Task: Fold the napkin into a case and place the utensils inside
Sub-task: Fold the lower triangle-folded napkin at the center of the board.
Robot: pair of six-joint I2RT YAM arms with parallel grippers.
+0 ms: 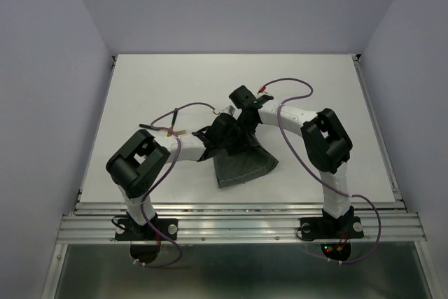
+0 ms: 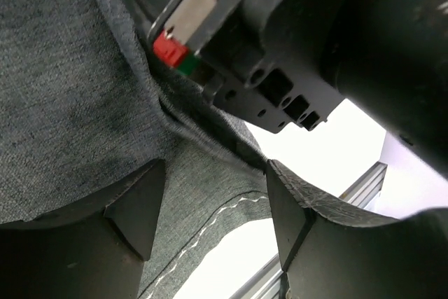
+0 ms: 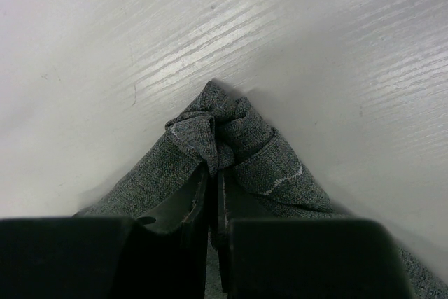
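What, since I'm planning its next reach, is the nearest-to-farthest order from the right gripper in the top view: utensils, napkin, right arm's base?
1. napkin: pinched by the right gripper, centre.
2. utensils: on the table, to the left.
3. right arm's base: near edge, right side.

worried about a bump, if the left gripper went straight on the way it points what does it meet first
Most likely the napkin: it sits right ahead of the open left gripper, just past its fingers. Close behind is the right gripper, shut on that cloth, though depth is hard to judge.
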